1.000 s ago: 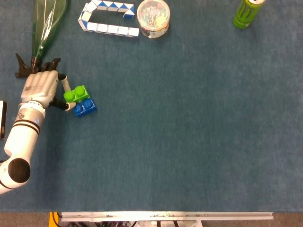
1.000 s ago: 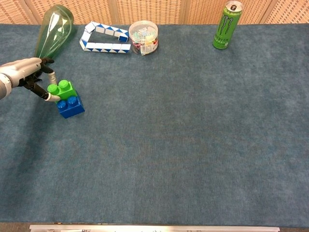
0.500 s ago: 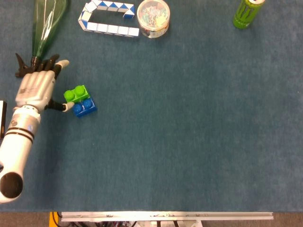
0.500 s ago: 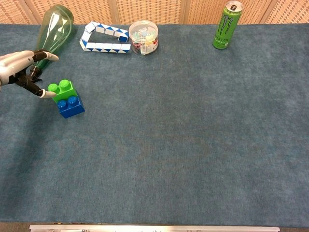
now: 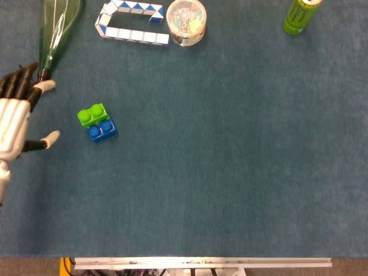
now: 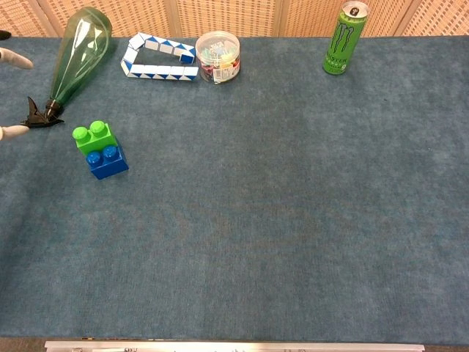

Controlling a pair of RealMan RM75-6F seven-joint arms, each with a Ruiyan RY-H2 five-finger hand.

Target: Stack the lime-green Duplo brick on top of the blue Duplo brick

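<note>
- The lime-green brick sat on the blue brick at the table's left side, offset toward the far edge so the blue studs showed at the near side.
- Both were glossy moulded plastic, blocky with round studs up; their long axes ran roughly left to right, slightly skewed.
- My left hand lay well apart from them, fingers spread, holding nothing.
- The table's cover was blue and felt-like.

head overhead, chest oblique, same table
</note>
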